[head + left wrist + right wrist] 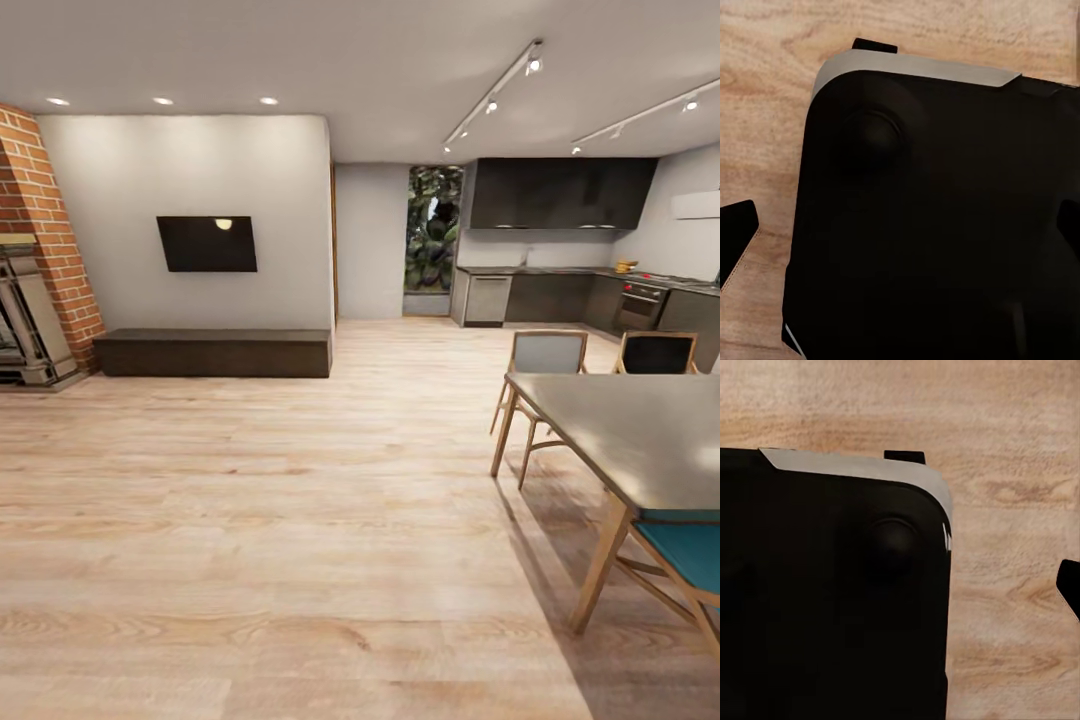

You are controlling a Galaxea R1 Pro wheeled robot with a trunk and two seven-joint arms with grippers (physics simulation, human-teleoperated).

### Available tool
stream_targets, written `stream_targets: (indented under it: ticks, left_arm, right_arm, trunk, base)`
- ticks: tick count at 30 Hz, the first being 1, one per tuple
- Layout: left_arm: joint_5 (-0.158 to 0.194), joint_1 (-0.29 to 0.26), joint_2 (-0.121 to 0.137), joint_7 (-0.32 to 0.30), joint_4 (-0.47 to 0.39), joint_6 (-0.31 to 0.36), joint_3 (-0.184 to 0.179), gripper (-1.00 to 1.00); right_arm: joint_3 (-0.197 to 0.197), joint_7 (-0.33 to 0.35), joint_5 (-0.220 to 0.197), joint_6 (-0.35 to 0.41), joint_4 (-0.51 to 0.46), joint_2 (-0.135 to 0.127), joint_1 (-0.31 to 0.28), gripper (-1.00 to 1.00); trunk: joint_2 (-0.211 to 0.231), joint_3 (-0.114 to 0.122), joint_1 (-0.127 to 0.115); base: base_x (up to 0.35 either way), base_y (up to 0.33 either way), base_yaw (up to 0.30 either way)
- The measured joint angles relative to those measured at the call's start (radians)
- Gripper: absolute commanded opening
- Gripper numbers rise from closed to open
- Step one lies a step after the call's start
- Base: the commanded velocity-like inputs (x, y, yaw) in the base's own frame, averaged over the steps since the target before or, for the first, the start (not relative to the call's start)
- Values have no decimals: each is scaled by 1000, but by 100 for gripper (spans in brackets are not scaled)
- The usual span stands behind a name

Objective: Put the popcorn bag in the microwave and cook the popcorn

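Observation:
The kitchen lies far off at the back right of the head view, where the grey countertop [560,270] tops dark cabinets. At this distance I cannot pick out the popcorn bag or the microwave; a small yellowish thing [627,265] sits on the counter, too small to name. In the left wrist view my left gripper [900,229] hangs open over my black base [930,225], with a fingertip [736,234] at each side edge of the frame. In the right wrist view my right gripper [900,585] also looks open, with one fingertip [1069,585] showing over the wood floor.
A grey dining table [640,440] with wooden chairs [545,355] and a teal seat [690,555] stands on the right. A steel oven [640,305] sits in the kitchen. A wall TV [207,243], a low dark bench [213,352] and a brick fireplace [40,250] stand on the left. Wood floor stretches between.

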Motion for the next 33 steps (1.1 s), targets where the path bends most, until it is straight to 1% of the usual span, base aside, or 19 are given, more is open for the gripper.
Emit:
stream_targets:
  ticks: [33]
  left_arm:
    - [0, 0, 0, 0, 0, 1, 0, 100]
  right_arm:
    - [0, 0, 0, 0, 1, 2, 0, 100]
  trunk:
    - [0, 0, 0]
  base:
    - [325, 60, 0]
